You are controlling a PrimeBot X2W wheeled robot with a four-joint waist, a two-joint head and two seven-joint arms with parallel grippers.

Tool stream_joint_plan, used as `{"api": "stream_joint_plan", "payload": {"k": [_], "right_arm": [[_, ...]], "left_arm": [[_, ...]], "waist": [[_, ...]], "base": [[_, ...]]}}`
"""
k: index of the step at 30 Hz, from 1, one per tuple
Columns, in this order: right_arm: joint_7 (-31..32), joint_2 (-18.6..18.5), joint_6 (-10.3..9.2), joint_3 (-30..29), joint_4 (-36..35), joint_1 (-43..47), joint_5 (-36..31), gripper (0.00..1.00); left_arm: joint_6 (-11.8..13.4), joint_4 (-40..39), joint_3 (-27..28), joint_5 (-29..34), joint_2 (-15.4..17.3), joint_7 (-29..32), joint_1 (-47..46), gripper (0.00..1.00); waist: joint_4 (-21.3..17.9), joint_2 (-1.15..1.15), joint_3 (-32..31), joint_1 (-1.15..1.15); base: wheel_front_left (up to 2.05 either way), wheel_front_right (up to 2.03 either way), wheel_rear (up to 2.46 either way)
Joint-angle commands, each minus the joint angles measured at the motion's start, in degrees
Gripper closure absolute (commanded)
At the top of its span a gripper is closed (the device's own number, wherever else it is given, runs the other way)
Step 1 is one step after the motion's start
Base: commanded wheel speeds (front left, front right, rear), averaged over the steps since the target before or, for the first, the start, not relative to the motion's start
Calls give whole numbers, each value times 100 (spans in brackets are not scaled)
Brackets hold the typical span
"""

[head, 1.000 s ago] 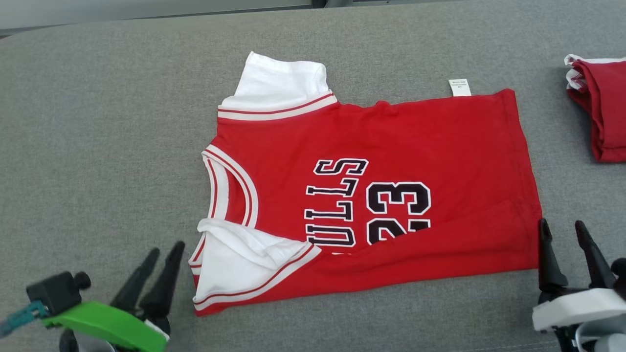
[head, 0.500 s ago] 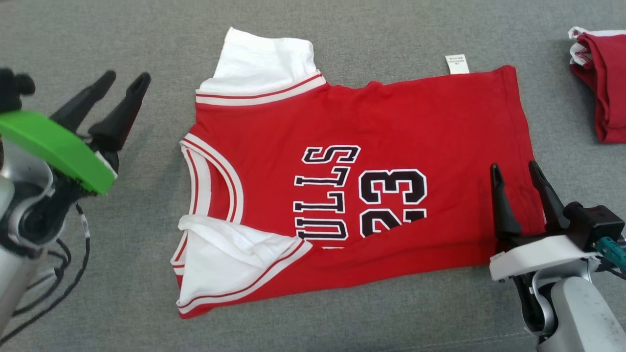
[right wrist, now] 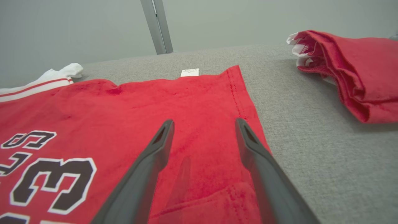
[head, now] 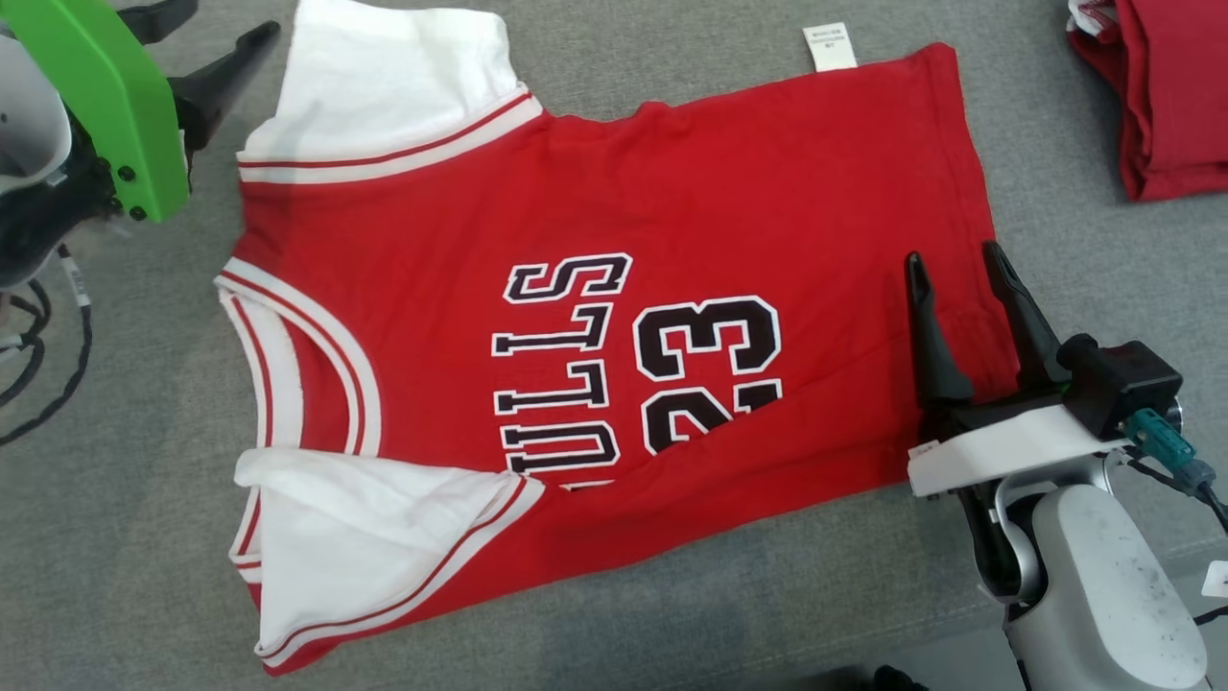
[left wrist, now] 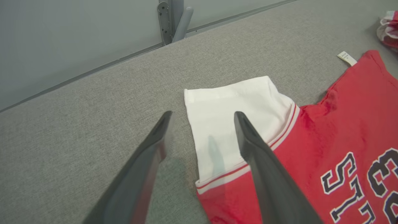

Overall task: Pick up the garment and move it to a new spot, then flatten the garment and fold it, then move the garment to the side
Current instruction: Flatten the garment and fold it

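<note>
Both arms have travelled forward over the last second. The left gripper (head: 228,19) has gone from the near left corner to the far left one. The right gripper (head: 952,251) has advanced from beside the hem to above it. The head camera has also tipped down, so the scene sits differently in its picture.

A red basketball jersey with white sleeves and black "BULLS 23" lettering (head: 672,192) lies flat on the grey woven fabric surface (head: 672,605), neck hole to the left and hem to the right. Its near white sleeve (head: 355,537) is folded in over the chest. Its far white sleeve (head: 384,86) lies spread out, and a small white care label (head: 830,46) pokes out along the far edge.

The left gripper's fingers are spread apart and hold nothing. In the left wrist view one tip sits over the far sleeve and the other over bare grey fabric.

The right gripper's fingers are likewise spread and empty over the hem corner. They seem to hover just above the cloth, though contact is hard to judge.

A second red garment, folded with white trim (head: 1170,96), sits well apart at the far right.
</note>
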Motion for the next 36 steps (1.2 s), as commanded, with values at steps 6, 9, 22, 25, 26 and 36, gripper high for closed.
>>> {"api": "stream_joint_plan", "payload": {"k": [6,9,22,25,26,36], "right_arm": [[-16,117,-7,39,-133,-111,-15,0],[-16,162,-7,79,-165,-142,10,0],[-16,286,-7,-1,-198,-134,-92,0],[-16,295,-7,-25,-179,-163,-126,0],[-16,297,-7,-41,-177,-184,-141,0],[-16,273,-7,105,-17,-639,-85,0]], "left_arm": [[-23,373,-457,214,155,-13,-555,0],[-24,551,-634,187,203,-75,-783,0],[-24,1366,-1412,355,206,-178,-1269,36],[-24,1363,-1543,114,192,-38,-1265,100],[-24,1335,-1592,42,198,22,-1260,100],[-24,931,-1821,-415,229,-220,-1408,100]], "waist": [[-570,0,596,-1],[-702,0,728,-1],[-943,0,919,-1],[-935,0,906,-1],[-924,0,894,-1],[-737,0,664,-1]], "base": [[0,0,0],[0,0,0],[0,0,0],[0,0,0],[0,0,0],[0,0,0]]}}
